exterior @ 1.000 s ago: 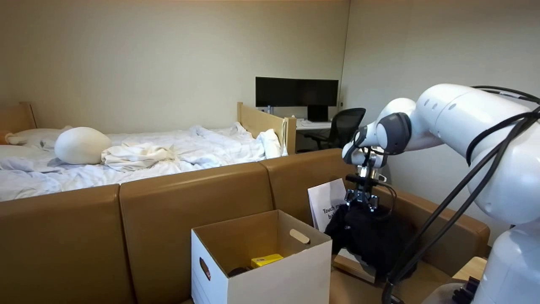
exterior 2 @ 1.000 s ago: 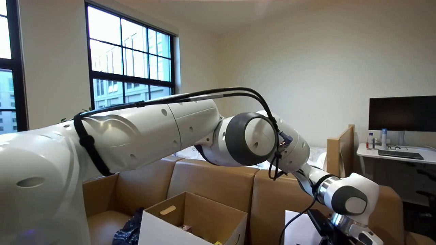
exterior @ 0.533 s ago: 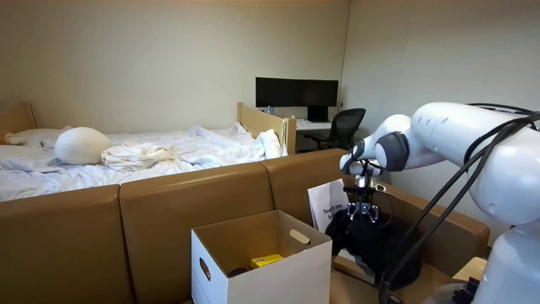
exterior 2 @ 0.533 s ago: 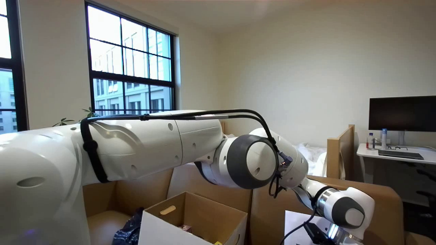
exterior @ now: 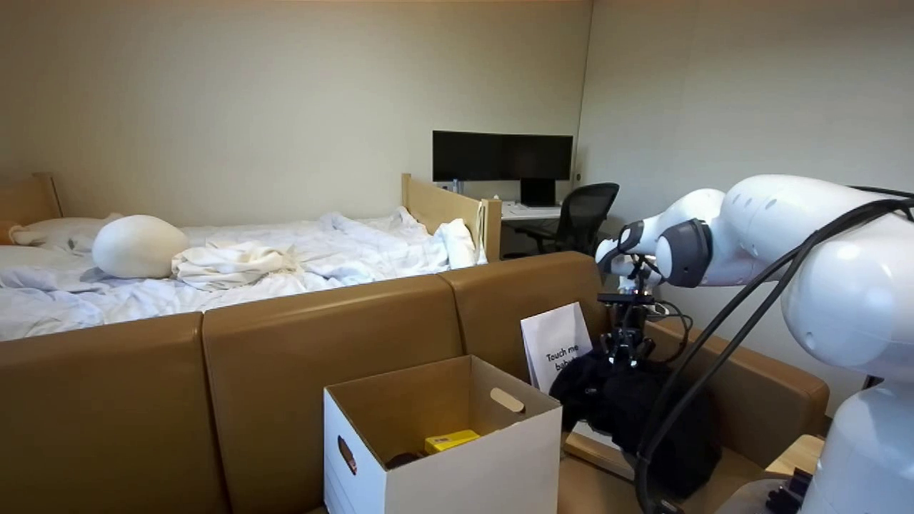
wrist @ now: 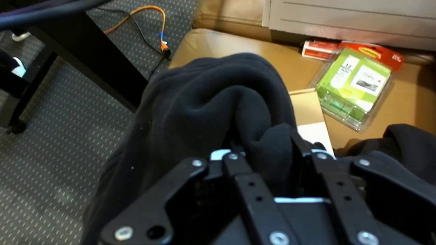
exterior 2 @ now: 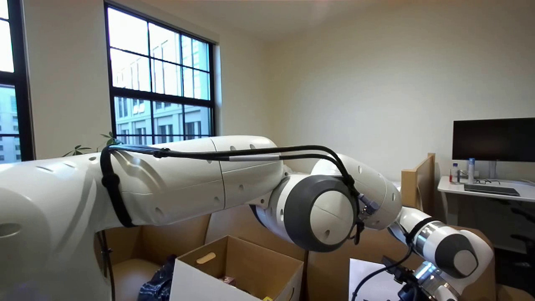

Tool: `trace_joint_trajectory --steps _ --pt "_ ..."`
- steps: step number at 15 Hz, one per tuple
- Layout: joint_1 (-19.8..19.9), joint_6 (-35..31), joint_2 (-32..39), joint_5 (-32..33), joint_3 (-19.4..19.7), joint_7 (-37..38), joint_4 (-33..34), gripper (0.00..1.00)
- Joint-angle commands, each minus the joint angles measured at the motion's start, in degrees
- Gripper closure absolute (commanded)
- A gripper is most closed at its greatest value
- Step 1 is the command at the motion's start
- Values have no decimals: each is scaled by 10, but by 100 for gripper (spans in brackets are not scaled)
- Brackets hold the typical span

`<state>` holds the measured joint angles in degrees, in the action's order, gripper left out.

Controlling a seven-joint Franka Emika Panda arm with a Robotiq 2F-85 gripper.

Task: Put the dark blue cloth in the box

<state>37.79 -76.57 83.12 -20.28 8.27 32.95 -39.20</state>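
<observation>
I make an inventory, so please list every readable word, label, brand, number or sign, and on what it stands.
"Touch me": white sheet; its second line starts "ba", the rest unclear.
"12": green package; smaller print blurred.
Too small or blurred to read: red packaging, red-and-white box, yellow box.

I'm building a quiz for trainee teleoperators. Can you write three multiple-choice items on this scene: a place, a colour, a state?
1. Where is the gripper? A) Over the bed; B) At the dark cloth; C) Above the desk
2. What colour is the sofa? A) Green; B) Red; C) Brown
3. The box is: A) Open on top; B) Taped shut; C) Lidded

1 B: in the wrist view, cloth folds lie right at the gripper.
2 C: it shows brown in both exterior views.
3 A: an exterior view shows a yellow packet inside, seen through the top.
</observation>
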Motion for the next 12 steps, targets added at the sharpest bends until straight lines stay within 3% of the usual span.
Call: trace_joint_trajectory --steps 1,2,4,5,8,12 --pt "28 66 28 -3 -25 -11 43 92" --pt "29 63 9 0 -30 -15 13 94" --pt "32 79 14 0 -37 -18 21 97" --pt "32 86 15 0 -40 -22 27 93" --pt "32 105 14 3 -45 -49 65 94" --pt "24 64 -41 15 -28 -116 60 93"
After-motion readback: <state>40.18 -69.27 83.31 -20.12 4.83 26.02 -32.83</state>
